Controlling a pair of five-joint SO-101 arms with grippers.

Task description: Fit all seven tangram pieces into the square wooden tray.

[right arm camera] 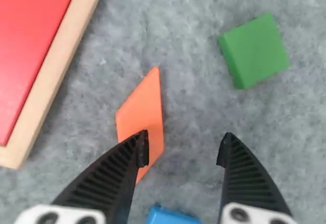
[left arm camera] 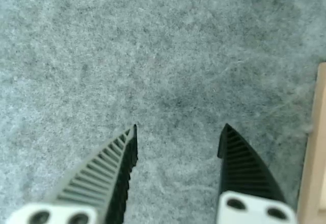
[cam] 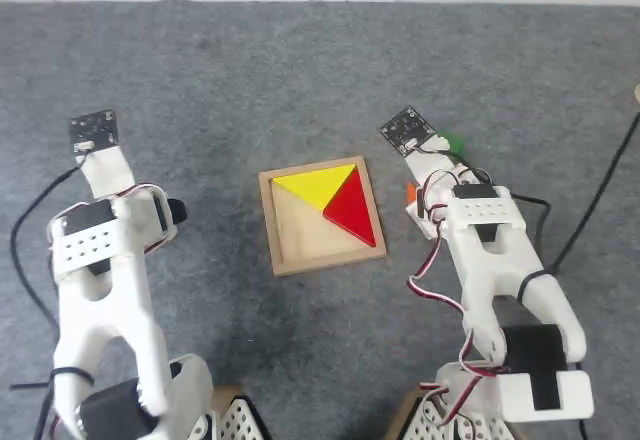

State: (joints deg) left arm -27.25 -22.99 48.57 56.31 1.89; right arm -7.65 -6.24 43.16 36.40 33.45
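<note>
One gray mat [cam: 250, 80] carries two arms. Between them lies one wooden tray [cam: 267, 215] holding two pieces, a yellow triangle [cam: 315, 186] and a red triangle [cam: 352, 212]. The left claw [left arm camera: 180, 130] gapes wide over bare mat. The right claw [right arm camera: 184, 140] gapes wide above three loose pieces beside the tray: a green piece [right arm camera: 253, 50], an orange piece [right arm camera: 142, 114] and a blue piece [right arm camera: 170, 217].

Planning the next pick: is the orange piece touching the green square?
Apart. The right wrist view shows bare grey mat plainly between the orange piece and the green square.
</note>
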